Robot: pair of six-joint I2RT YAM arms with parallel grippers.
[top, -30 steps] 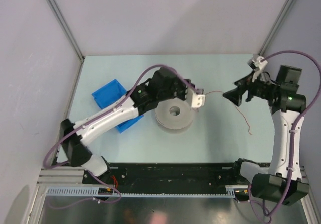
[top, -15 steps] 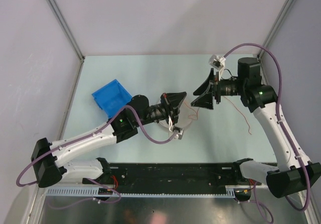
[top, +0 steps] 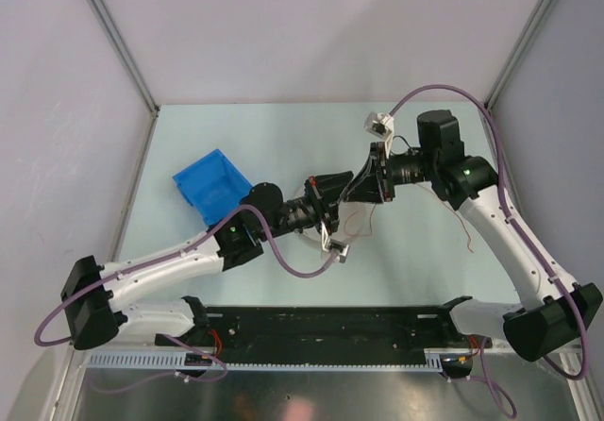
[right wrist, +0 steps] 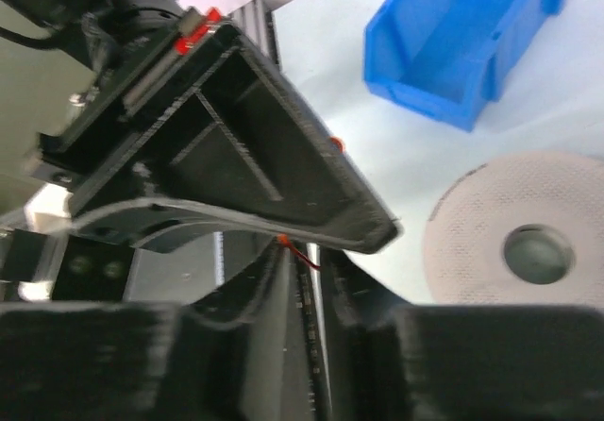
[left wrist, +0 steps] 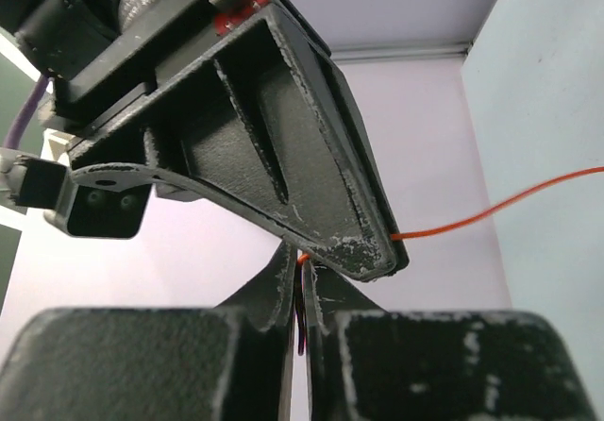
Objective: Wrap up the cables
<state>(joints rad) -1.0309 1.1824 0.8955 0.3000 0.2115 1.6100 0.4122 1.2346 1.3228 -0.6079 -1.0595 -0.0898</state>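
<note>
The cable [top: 372, 215] is a thread-thin reddish wire; it droops below the two grippers and trails off to the right [top: 461, 231]. My left gripper [top: 342, 198] points right and is shut on the cable [left wrist: 500, 208], which runs up between its fingers in the left wrist view [left wrist: 304, 268]. My right gripper [top: 357, 191] meets it tip to tip, its jaws closed to a narrow slit over the cable [right wrist: 300, 254] at their tips [right wrist: 311, 262]. The grey-white spool [right wrist: 472, 251] lies flat on the table, under the grippers. In the top view the left arm largely hides it.
A blue bin [top: 209, 183] lies tilted on the table, left of the left arm and beyond the spool in the right wrist view [right wrist: 462, 34]. Purple hoses loop round both arms. A black rail [top: 330, 325] runs along the near table edge.
The right arm has swung left to the left gripper and its wide-open jaws have closed over the cable. The left arm drew back and turned its gripper to point right.
</note>
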